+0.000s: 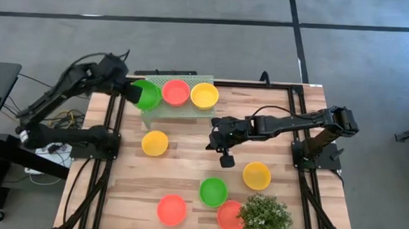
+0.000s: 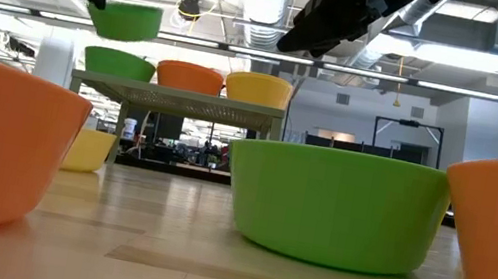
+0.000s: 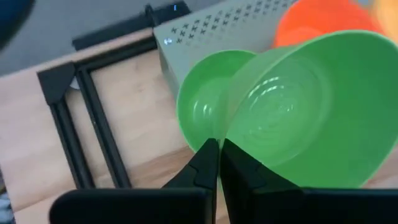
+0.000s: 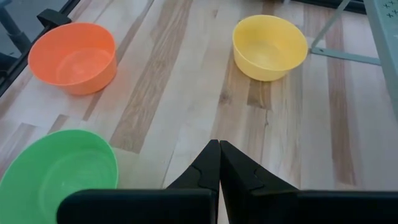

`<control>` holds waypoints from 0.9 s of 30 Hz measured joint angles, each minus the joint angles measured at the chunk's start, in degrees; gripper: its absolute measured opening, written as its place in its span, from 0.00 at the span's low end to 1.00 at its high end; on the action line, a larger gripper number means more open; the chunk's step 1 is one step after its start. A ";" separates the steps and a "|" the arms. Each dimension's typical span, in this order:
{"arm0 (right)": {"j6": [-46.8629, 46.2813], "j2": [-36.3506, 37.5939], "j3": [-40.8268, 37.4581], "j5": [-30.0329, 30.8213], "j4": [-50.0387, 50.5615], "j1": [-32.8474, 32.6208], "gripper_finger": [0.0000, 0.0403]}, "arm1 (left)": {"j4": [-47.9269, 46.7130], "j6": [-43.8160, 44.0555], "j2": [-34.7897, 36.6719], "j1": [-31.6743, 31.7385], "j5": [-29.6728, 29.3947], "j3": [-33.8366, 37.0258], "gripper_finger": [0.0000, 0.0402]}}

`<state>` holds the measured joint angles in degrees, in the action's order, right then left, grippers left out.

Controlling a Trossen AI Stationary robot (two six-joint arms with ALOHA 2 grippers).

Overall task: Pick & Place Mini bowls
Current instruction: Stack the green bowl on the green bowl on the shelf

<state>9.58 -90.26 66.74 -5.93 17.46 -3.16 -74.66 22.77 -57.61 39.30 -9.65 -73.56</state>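
My left gripper is shut on a green mini bowl, which it holds above the left end of the pale green perforated stand. A second green bowl stands on the stand right below it, beside a red bowl and a yellow bowl. My right gripper is shut and empty above the middle of the table. Near it on the table are a yellow bowl, a red bowl and a green bowl. My left gripper pinches the held green bowl by its rim, on the side toward the table's left edge, with the thin wall between its two fingers. The fingers come from the table's left, slanting down. The bowl is lifted clear and tilted above the green bowl on the stand.
On the near half of the table stand a yellow bowl, a green bowl and two red bowls. A bushy green plant stands at the near right. A black frame runs along the table's sides.
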 joint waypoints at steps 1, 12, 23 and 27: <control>0.00 0.00 0.00 -0.01 0.01 0.18 0.00 | 0.19 -1.57 -1.35 2.20 1.62 0.00 0.03; -0.02 0.00 0.00 -0.02 0.08 0.64 0.00 | -0.16 -9.24 -11.20 13.63 13.31 0.04 0.03; -0.03 0.00 0.00 0.00 0.08 0.57 0.00 | -4.10 -10.93 -11.69 16.03 13.38 -2.29 0.03; -0.04 0.00 0.00 -0.01 0.08 0.57 0.00 | -6.11 -10.28 -11.74 16.12 13.36 -2.80 0.02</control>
<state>9.54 -90.26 66.74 -5.94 17.54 -2.59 -80.76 12.49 -69.35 55.42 3.71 -76.36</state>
